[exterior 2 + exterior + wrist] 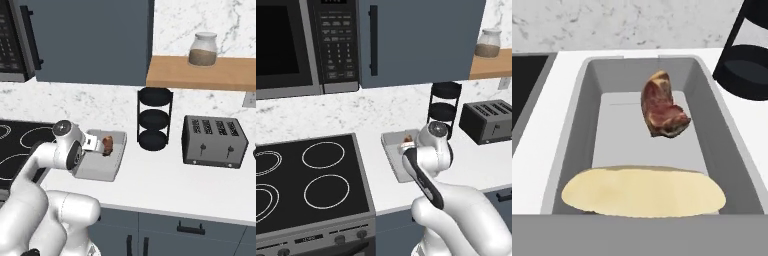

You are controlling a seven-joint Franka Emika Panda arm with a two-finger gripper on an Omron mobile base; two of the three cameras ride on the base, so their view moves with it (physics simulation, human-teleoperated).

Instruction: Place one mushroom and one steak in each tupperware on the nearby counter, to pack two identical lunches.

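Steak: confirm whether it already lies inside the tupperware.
Yes, the steak lies on the floor of the grey tupperware, toward its far end.

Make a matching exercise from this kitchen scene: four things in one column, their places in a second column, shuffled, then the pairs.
Things:
1. steak
2. glass jar
3. toaster
4. black tiered rack

Places:
A. on the wooden shelf
B. on the counter, at the right
C. inside the tupperware
D. between tupperware and toaster

Pairs: 1-C, 2-A, 3-B, 4-D
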